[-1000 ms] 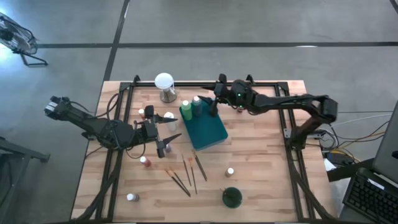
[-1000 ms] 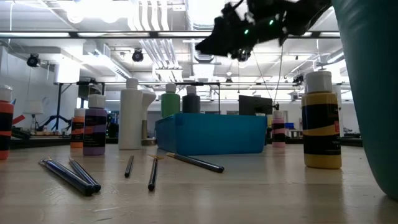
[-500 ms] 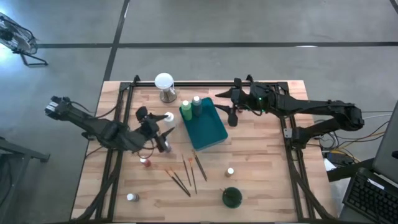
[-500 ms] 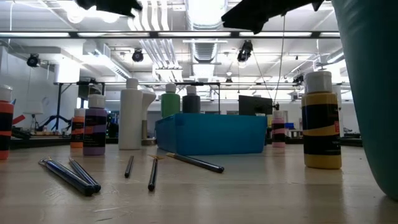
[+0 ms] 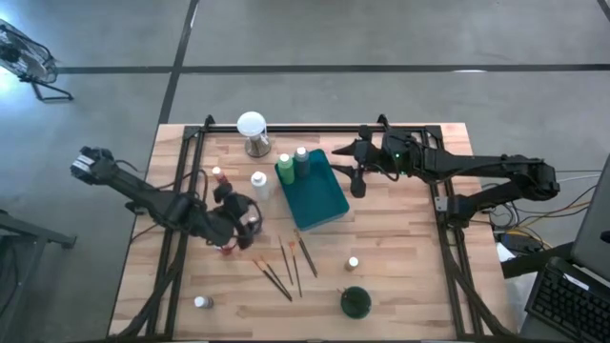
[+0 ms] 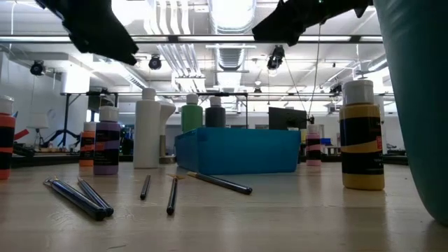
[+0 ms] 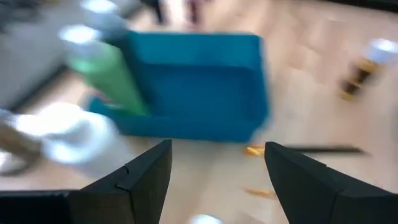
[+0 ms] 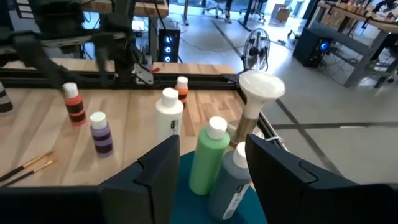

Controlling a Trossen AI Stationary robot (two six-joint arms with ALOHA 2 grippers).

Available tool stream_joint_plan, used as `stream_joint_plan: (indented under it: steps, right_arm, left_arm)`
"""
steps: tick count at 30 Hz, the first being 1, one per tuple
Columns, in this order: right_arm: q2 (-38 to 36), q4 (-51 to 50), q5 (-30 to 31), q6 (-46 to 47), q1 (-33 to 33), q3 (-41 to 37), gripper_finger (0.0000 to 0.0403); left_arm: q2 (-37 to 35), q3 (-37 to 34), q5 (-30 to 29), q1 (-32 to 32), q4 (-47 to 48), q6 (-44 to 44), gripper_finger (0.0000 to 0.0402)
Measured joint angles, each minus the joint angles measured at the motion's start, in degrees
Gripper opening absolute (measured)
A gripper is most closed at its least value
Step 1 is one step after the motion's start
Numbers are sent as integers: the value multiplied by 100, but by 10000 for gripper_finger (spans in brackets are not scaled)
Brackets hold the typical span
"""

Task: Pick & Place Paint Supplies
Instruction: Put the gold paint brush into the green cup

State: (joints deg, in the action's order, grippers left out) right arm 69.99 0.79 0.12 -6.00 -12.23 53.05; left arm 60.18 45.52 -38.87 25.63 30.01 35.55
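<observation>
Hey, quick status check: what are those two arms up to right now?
Left end effector open, empty, among the small bottles. Right end effector open, empty, beside the teal tray. Brushes untouched on the table. Nothing blocking.

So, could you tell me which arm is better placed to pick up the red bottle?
Left. The left gripper hangs open right by the red bottle, while the right gripper is beyond the teal tray.

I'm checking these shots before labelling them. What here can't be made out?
- Left wrist view: motion blur smears the green bottle and teal tray.
- Low view: both arms cut off by the top edge.
- High view: bottle labels too small to read.
</observation>
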Motion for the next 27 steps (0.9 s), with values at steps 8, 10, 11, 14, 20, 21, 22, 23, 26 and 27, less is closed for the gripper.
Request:
stream_joint_plan:
  steps: [8,10,11,14,20,21,22,23,26,27]
  right_arm:
    - [-144,-71,4,282,219,-3,176]
    - [-202,-101,0,300,356,-3,167]
    - [-236,-111,0,300,423,-3,162]
    - [-370,-215,-1,302,591,-3,146]
    - [-517,-297,72,288,702,-3,116]
    - [-521,-293,154,287,702,-3,111]
    - [-522,-300,223,284,699,-3,106]
    - [-522,-300,303,283,699,-3,102]
    - [-516,-298,354,279,697,-3,88]
    - [-514,-299,352,296,697,-3,84]
  left_arm:
    - [0,152,999,79,-283,-216,261]
    - [-1,344,1082,143,-82,-253,261]
    - [-2,443,1198,180,33,-253,261]
    - [65,698,1762,285,313,-171,261]
    - [653,938,2919,374,587,-138,261]
    - [812,978,3102,374,622,-199,261]
    - [975,1026,3262,374,657,-265,261]
    - [1141,1075,3393,377,705,-316,261]
    - [1589,1203,3683,380,929,-523,261]
    - [1724,1251,3690,380,1032,-601,261]
